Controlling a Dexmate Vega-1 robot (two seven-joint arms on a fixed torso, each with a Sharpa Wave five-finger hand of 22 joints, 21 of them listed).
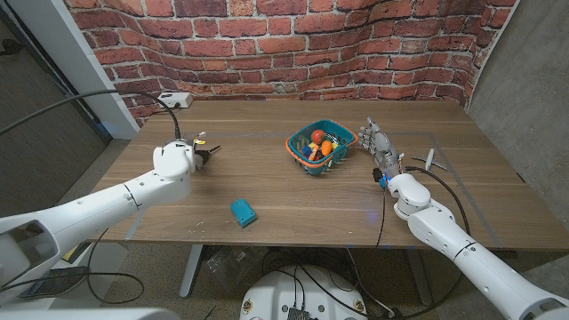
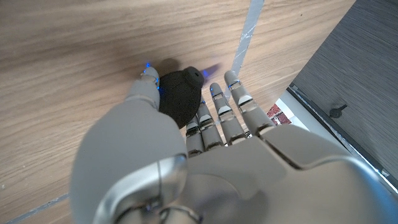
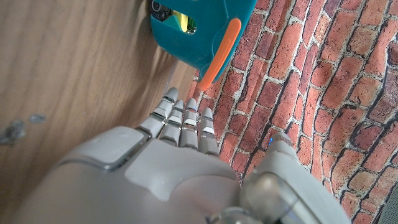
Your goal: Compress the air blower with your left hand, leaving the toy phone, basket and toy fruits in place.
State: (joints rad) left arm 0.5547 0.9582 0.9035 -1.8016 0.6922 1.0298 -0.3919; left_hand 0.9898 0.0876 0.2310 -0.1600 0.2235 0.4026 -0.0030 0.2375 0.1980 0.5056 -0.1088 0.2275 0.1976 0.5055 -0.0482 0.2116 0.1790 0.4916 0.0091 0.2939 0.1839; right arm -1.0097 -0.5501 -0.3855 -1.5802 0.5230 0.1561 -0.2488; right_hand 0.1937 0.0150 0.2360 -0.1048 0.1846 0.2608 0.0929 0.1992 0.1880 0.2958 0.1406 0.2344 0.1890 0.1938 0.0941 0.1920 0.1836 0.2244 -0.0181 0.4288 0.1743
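Observation:
The black air blower (image 1: 207, 153) sits at the table's left side, its black nozzle pointing up and away. My left hand (image 1: 176, 161) closes around it: the bulb (image 2: 180, 96) lies between the thumb and the fingers (image 2: 219, 112), both touching it. The teal toy phone (image 1: 242, 212) lies flat near the front edge, apart from both hands. The teal basket (image 1: 320, 151) with an orange handle holds several toy fruits (image 1: 318, 142). My right hand (image 1: 380, 148) stands on its edge just right of the basket (image 3: 199, 28), fingers straight, holding nothing.
A white power strip (image 1: 176, 100) with a black cable lies at the table's back left corner. A small white object (image 1: 428, 162) lies to the right of my right hand, by grey tape lines. A brick wall stands behind the table.

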